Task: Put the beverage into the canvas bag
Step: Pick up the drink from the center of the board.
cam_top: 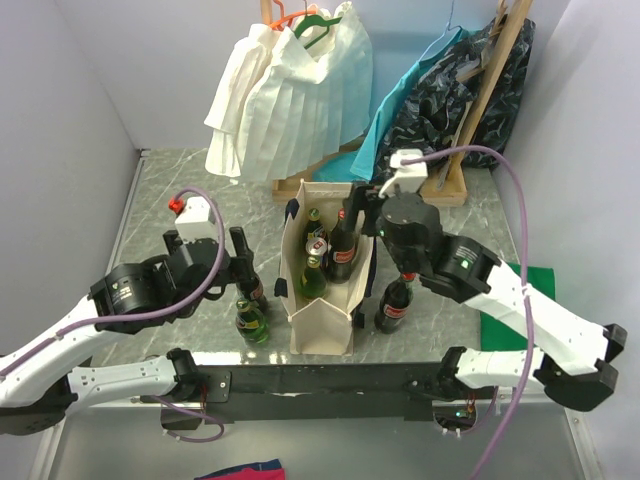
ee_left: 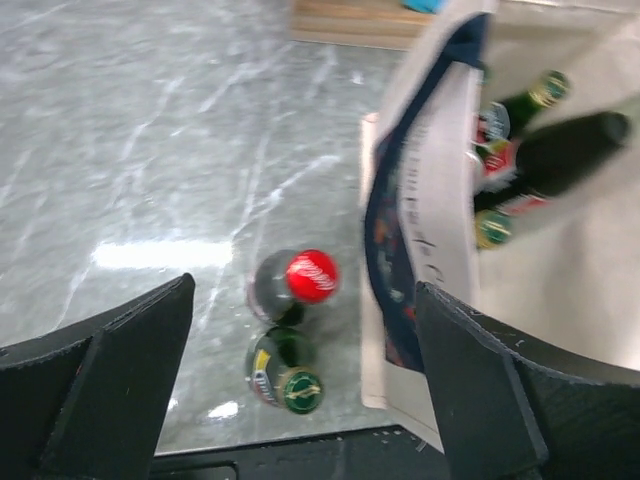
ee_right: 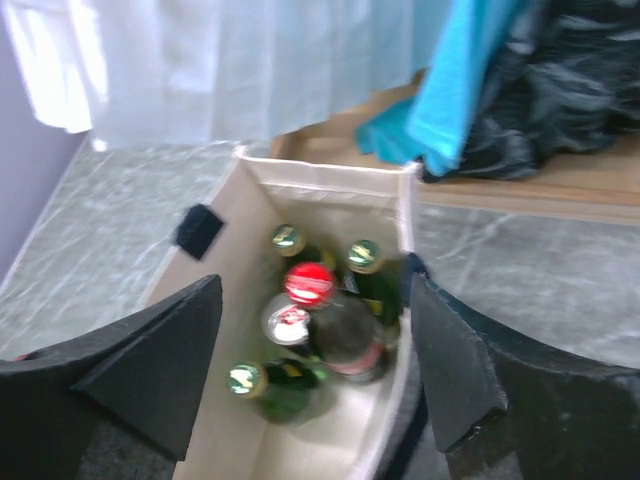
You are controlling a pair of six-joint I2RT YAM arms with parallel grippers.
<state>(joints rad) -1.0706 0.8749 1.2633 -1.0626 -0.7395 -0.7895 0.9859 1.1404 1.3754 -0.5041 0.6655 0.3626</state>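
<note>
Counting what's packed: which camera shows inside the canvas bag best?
Right wrist: it looks straight into the canvas bag, bottle caps visible. Top external shows it partly covered by the right arm; left wrist gives a blurred side slice.

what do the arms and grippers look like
The left arm and right arm have white links with black joints. A lilac cable loops to a white camera box on each wrist. The left gripper and right gripper have black wedge-shaped fingers.

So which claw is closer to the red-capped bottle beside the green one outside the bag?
Left. The left claw hangs above that red-capped bottle, left of the bag; the right claw is over the bag's open top.
</note>
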